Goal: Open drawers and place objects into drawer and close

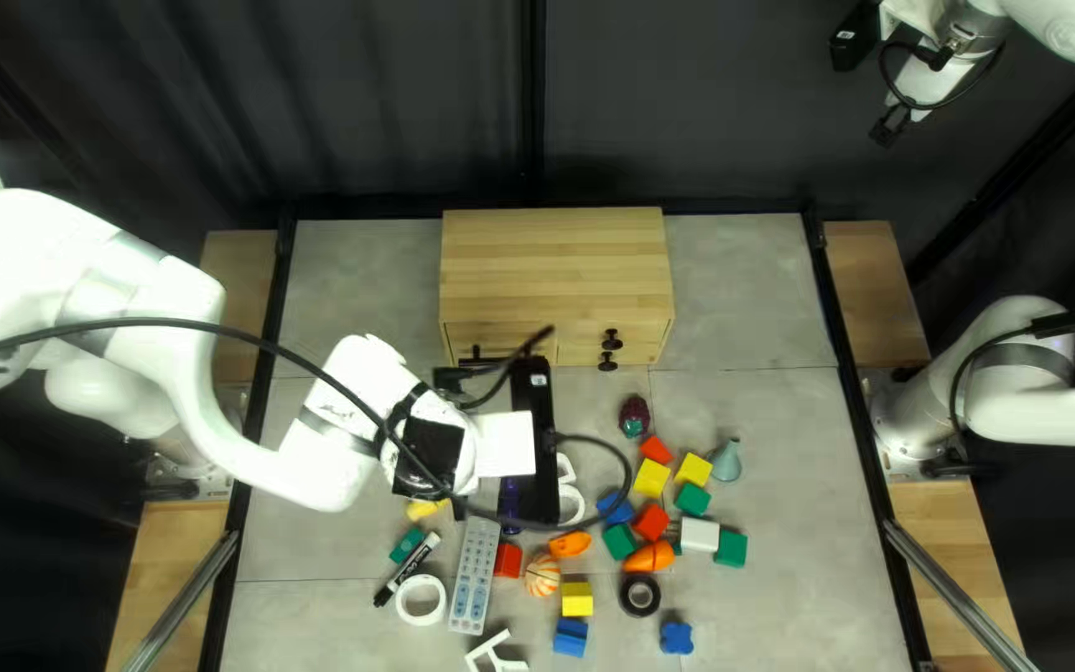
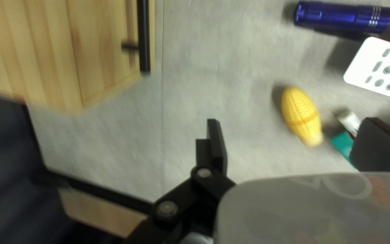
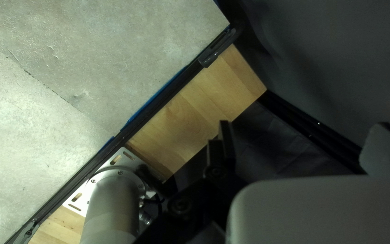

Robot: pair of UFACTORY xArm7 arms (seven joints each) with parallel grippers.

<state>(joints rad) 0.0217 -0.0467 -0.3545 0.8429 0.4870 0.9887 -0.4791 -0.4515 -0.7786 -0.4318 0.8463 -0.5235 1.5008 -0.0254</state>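
Left wrist view: the fingers of your left gripper stand wide apart, touching nothing. Ahead of them on the grey bench lies a yellow corn-shaped toy; near it are a white remote, a blue torch and a green block. Off to the other side is the wooden cabinet, with a black bar handle on its front. The remote is cut off by the view, the marker is partly covered by a finger, and the handle is blurred.

Right wrist view: the fingers of your right gripper are also spread, holding nothing, over dark cloth beside the bench's edge.

Top left view: the cabinet stands at the bench's far edge, its drawers apparently shut, two dark knobs on the right-hand front. Toys and blocks lie scattered in front. Your left arm crosses over, hiding its own fingers and part of the corn-shaped toy.

You seem to be at the drawer-opening step. If the bar handle is your target, shift the left gripper across to it, lower, straddle the bar, close, then pull straight out.
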